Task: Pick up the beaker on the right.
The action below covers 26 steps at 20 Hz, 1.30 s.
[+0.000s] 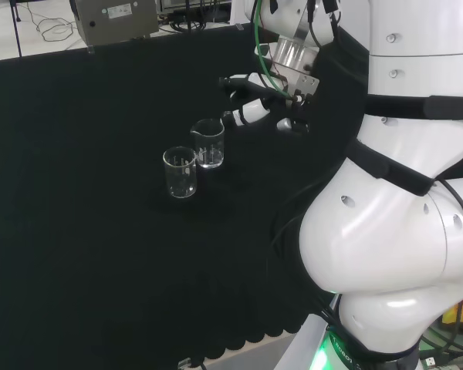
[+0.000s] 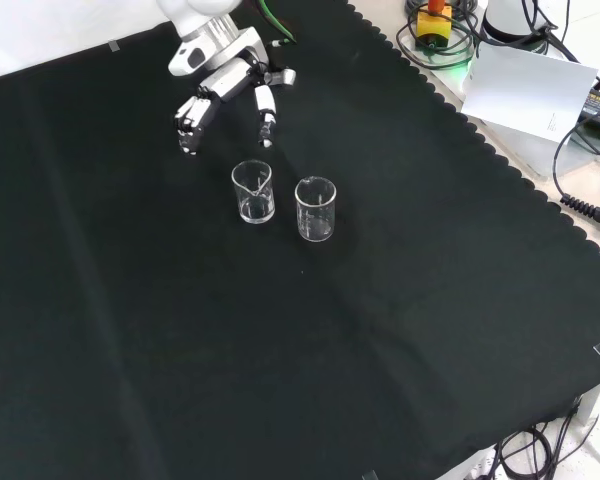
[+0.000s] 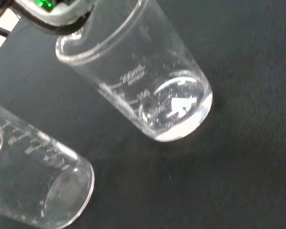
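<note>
Two beakers (image 2: 253,192) (image 2: 316,208) stand close together — open cloth (image 2: 280,350) all around.

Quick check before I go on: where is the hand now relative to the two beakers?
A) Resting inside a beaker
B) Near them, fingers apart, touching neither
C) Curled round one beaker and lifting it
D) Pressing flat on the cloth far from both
B: in the front view the hand hangs just beyond the two beakers, fingers spread, with cloth showing between it and them.
</note>
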Tool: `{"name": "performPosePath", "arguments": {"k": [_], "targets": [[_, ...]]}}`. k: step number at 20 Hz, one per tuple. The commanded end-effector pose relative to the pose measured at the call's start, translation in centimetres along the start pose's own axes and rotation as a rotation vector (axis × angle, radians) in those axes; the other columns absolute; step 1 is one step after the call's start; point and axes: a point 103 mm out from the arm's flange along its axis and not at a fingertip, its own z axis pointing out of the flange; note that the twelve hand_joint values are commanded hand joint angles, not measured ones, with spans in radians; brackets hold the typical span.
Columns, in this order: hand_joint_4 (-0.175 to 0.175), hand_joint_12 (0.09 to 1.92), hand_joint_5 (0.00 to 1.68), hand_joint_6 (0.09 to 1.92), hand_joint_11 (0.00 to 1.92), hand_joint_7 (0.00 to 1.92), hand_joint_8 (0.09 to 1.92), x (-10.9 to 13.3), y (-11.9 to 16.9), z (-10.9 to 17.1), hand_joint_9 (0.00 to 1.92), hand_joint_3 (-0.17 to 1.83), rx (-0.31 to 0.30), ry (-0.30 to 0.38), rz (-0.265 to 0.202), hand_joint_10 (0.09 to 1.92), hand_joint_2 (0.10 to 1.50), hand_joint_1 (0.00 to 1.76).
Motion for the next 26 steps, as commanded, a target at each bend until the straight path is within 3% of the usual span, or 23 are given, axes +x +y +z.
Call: {"name": "performPosePath", "arguments": {"k": [1,11,17,26], "targets": [[-0.040,1.40,0.32,0.09,0.00,0.10,0.67,0.5,-1.6,1.9,0.32,0.37,0.019,0.072,-0.099,0.71,0.62,0.79],[-0.042,1.39,0.34,0.09,0.00,0.13,0.67,0.0,-1.7,3.8,0.30,0.42,-0.009,0.094,-0.142,0.69,0.59,0.82],[-0.045,1.38,0.38,0.09,0.00,0.14,0.67,0.0,-0.5,4.6,0.30,0.45,-0.066,0.120,-0.123,0.69,0.57,0.89],[-0.054,1.39,0.47,0.09,0.00,0.28,0.72,-0.2,1.3,6.6,0.43,0.53,-0.032,0.134,-0.129,0.68,0.54,0.94]]}}
